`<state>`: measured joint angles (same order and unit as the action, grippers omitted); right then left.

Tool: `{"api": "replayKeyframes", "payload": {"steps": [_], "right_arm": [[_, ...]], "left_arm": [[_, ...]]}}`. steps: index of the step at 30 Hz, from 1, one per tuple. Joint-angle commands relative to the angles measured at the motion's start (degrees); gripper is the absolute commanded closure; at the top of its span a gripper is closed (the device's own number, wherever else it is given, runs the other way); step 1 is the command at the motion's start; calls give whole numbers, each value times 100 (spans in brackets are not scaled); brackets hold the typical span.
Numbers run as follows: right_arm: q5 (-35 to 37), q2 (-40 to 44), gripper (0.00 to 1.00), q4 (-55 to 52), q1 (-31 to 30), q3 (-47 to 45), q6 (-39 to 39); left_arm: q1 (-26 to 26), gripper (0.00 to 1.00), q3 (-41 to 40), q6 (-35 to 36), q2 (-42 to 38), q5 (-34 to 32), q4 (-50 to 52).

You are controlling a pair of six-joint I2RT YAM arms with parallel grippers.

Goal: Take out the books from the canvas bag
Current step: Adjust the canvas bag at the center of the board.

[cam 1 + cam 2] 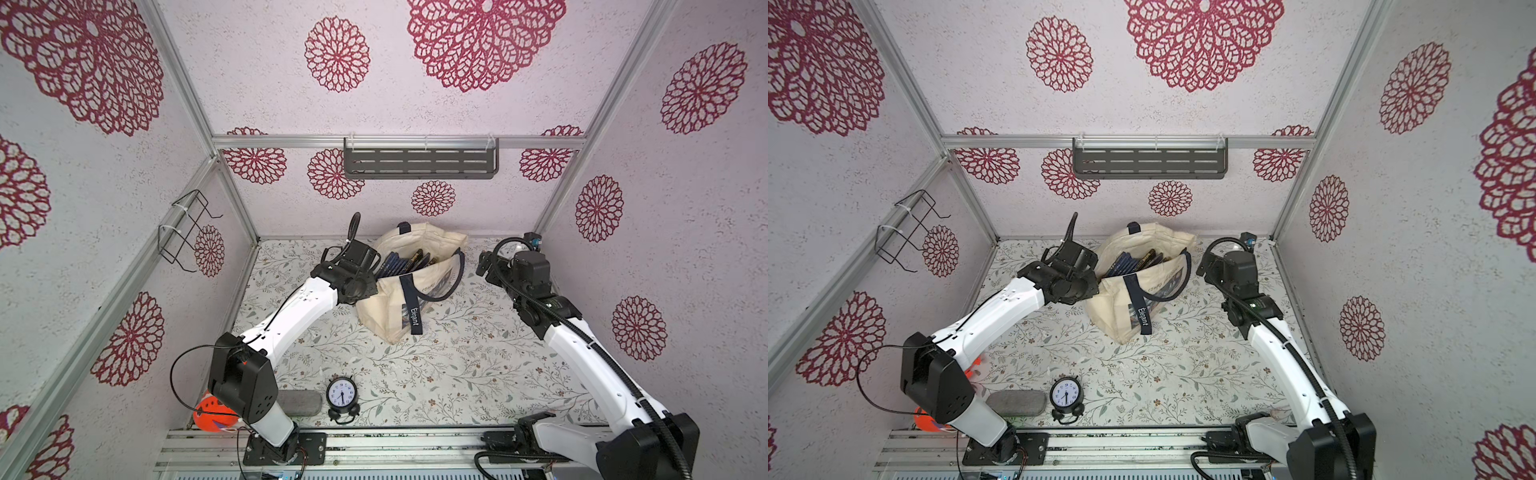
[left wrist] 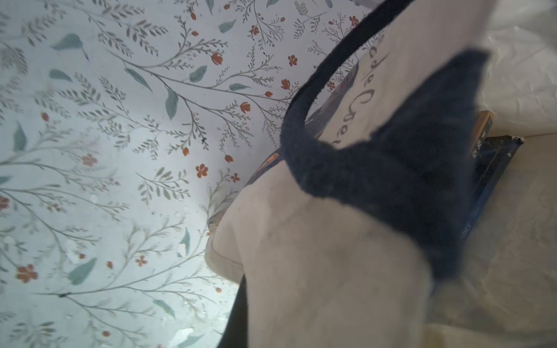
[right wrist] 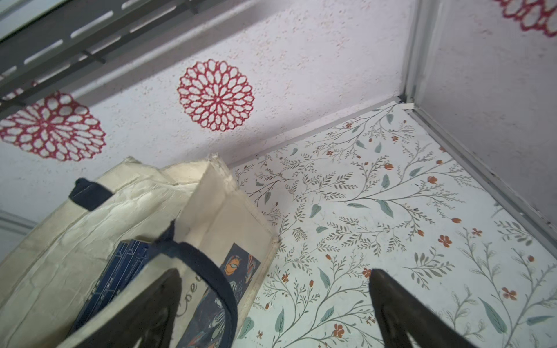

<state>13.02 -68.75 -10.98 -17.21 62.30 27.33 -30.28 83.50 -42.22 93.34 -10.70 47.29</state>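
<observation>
Clamping the floppy cream canvas bag (image 1: 388, 318) by its rim, the left pincer (image 1: 374, 266) is closed; the right pincer (image 1: 483, 262) gapes empty.

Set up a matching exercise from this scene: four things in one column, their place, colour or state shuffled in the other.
1. books
2. alarm clock
3. left end effector
4. right end effector

A. open, beside the canvas bag
B. shut, at the bag's rim
C. black with a white dial
D. inside the bag

Pairs: 1-D, 2-C, 3-B, 4-A
</observation>
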Motion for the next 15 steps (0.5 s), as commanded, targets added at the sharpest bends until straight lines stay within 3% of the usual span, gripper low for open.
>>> {"api": "replayKeyframes", "payload": {"steps": [1,9,13,15], "right_arm": [[-399,-342,1,-241,-229,607,-517],[-841,-1578,1,-464,-503,2150,-1620],[-740,-2380,1,-772,-503,3012,-2109],[-880,-2727,2,-919,-510,3392,-2247]], "left_arm": [[132,100,232,1258,-375,-691,-208],[216,100,-231,2639,-567,-621,-902],[233,100,-513,2767,-711,-929,-1275],[233,100,-636,2902,-759,-538,-1477]]}}
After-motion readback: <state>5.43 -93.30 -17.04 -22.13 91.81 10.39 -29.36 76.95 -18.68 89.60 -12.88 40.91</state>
